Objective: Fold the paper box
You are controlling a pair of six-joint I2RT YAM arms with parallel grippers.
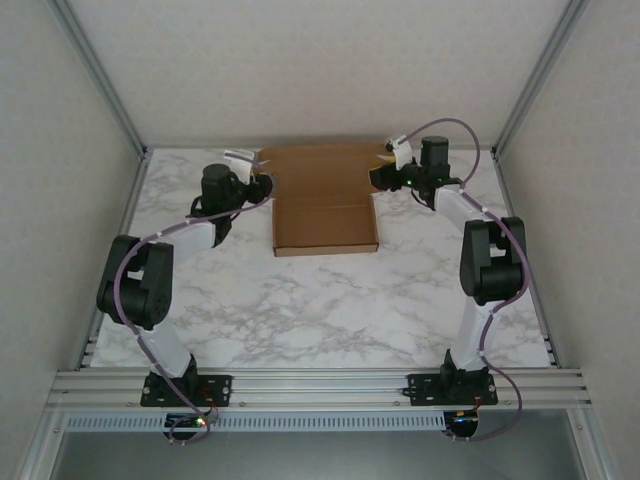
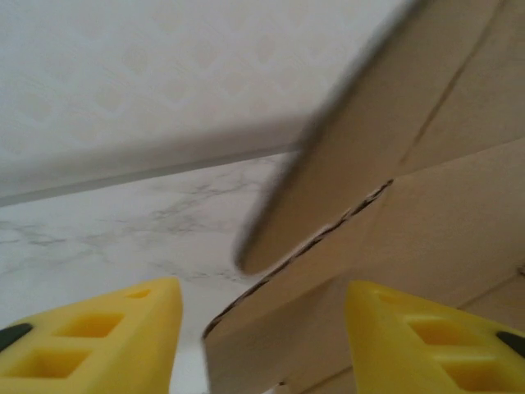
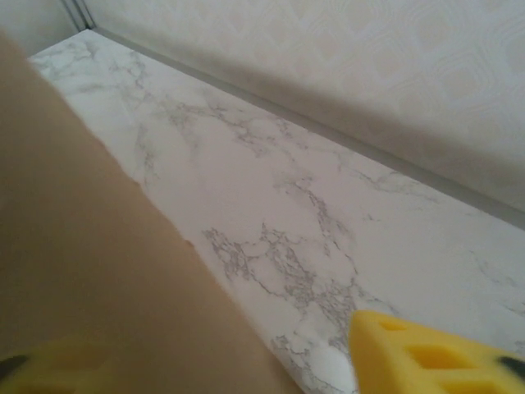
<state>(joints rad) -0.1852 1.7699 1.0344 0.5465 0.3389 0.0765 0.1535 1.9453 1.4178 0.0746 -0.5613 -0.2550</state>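
The paper box [image 1: 325, 215] is plain brown cardboard and lies at the back middle of the marble table, its near part a shallow tray and its far panel [image 1: 320, 160] reaching toward the back wall. My left gripper [image 1: 262, 186] is at the box's left edge. In the left wrist view its yellow fingers [image 2: 148, 328] stand apart around a cardboard flap corner [image 2: 271, 345], with a gap on the left side; the left gripper [image 2: 262, 287] is open. My right gripper [image 1: 385, 176] is at the box's right back corner. The right gripper [image 3: 205, 336] is open, with a cardboard panel [image 3: 98, 271] blurring over its left finger.
The marble table [image 1: 320, 310] stretches toward the arm bases in front of the box. White walls and aluminium frame posts [image 1: 100, 80] close in the back and both sides. The back wall's foot [image 3: 328, 131] runs close behind the right gripper.
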